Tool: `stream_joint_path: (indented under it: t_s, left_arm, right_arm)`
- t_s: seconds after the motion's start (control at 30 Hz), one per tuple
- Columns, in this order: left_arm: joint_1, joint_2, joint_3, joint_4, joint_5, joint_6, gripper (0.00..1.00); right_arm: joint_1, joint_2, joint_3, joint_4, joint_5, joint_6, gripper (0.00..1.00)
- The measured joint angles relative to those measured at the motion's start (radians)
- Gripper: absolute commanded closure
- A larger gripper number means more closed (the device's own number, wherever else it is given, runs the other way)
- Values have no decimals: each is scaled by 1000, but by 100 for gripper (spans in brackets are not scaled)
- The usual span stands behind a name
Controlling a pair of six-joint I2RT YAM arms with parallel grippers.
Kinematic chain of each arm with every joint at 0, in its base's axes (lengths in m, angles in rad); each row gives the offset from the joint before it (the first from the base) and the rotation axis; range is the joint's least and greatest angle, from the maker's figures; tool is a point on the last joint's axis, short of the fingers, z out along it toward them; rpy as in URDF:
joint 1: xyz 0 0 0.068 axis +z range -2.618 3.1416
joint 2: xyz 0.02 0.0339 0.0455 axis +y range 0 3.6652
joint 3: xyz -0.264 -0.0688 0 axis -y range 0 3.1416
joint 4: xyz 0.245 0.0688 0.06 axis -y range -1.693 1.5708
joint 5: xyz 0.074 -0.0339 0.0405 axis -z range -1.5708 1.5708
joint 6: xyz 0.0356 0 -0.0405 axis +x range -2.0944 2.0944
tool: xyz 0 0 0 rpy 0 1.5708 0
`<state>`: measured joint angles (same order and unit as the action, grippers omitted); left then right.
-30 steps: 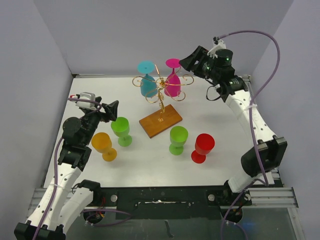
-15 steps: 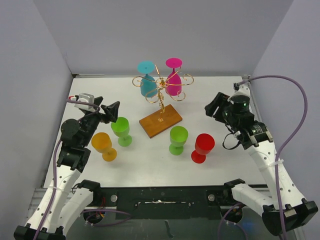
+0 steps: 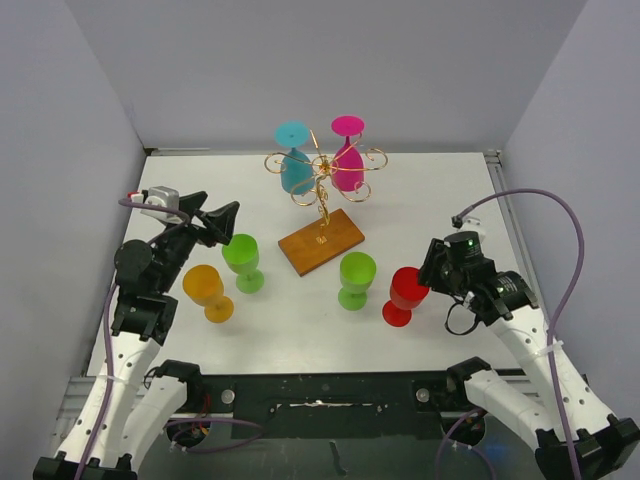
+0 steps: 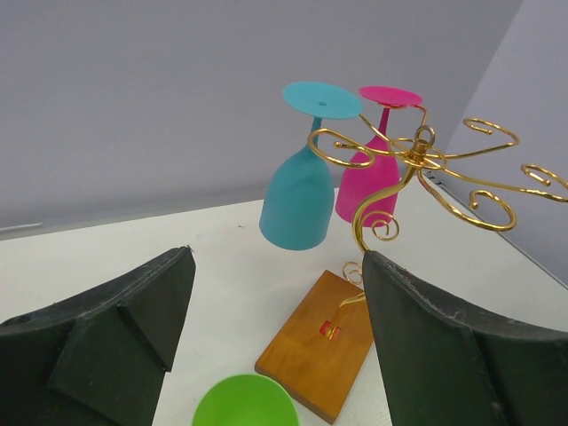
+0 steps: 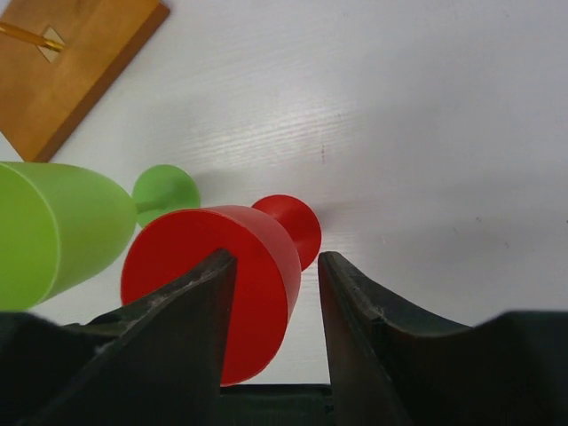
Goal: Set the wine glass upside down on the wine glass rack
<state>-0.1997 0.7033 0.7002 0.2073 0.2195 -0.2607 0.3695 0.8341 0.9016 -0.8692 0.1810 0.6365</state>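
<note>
Red wine glass (image 3: 408, 288) is standing upright on the white table (image 3: 440, 200), in front of the gold wire rack (image 3: 322, 175). The right gripper (image 5: 275, 259) is straddling one side of its rim, jaws partly apart, not clamping.

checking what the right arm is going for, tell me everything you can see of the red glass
The red glass is opaque, matte and plastic-looking: a round bowl, a short stem and a round foot. It stands upright, mouth up, on the white table, right of a green glass and apart from it. The right gripper straddles one side of its rim; a gap shows beside one finger, so it does not look clamped yet.
</note>
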Motion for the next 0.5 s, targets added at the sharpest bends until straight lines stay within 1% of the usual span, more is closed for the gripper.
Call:
stream_joint_path:
  t_s: [0.03, 0.17, 0.37, 0.5]
  left_arm:
    - [7, 0, 0, 8, 3, -5, 25]
    - [22, 3, 0, 21, 15, -10, 25]
    - [32, 28, 0, 24, 21, -13, 25]
    - [32, 43, 0, 23, 24, -16, 25]
  right_arm:
    - [0, 6, -12, -2, -2, 2, 63]
    - [6, 45, -50, -18, -5, 17, 68]
    - [6, 77, -53, -37, 23, 32, 78]
    - [7, 103, -36, -57, 41, 32, 91]
